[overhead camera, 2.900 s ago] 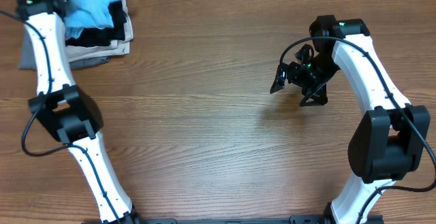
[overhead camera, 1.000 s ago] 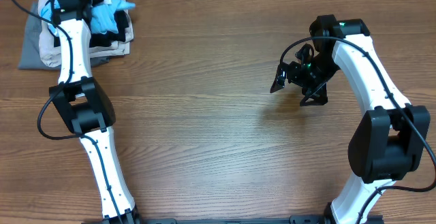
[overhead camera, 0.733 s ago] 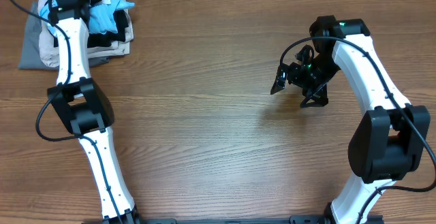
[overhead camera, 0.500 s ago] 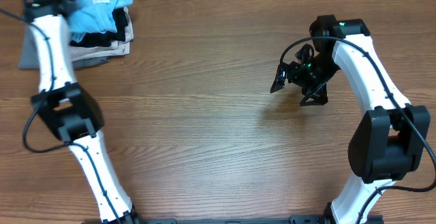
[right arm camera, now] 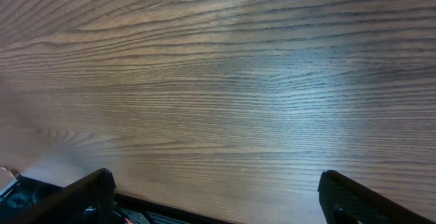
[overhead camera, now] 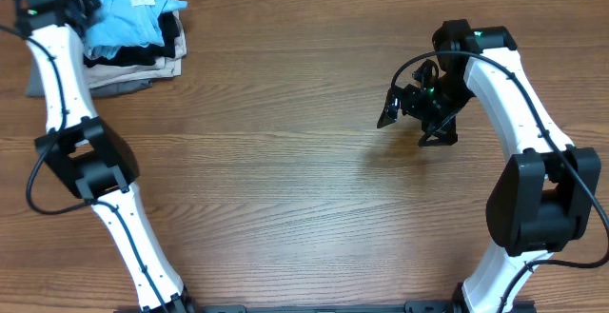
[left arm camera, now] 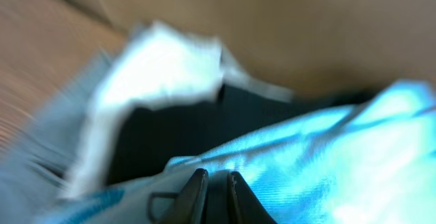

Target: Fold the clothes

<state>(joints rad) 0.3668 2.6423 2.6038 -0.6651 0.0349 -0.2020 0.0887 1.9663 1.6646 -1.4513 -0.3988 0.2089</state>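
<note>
Sky-blue T-shirt (overhead camera: 128, 13) was found lying bunched on top of the pile (overhead camera: 143, 66) of folded garments, at the far left corner of the table (overhead camera: 285, 189). It rested on the black garment (overhead camera: 166, 37) within that pile and had not been spread out. No part of it had reached the bare wood beside the pile.

Left gripper (left arm camera: 212, 183) was at the left edge of the pile. Its fingers were drawn almost together, with blue fabric running across their tips. The wrist view was blurred, but the fingers appeared to be pinching an edge of the T-shirt. From those fingers the cloth extended to the right, across the top of the pile. Crumpled as it was, it showed no clear long axis, though its wider spread ran roughly left to right over the pile.

Right gripper (overhead camera: 411, 127) hung well apart from the pile, far to its right and above bare wood. Its fingers were spread wide and held nothing.

Judgement: the left arm was plainly the nearer, and the only one placed to draw the T-shirt off the pile onto the open wood beside it. Folding had not begun, and the thin fabric was likely to drag the black garment along
</note>
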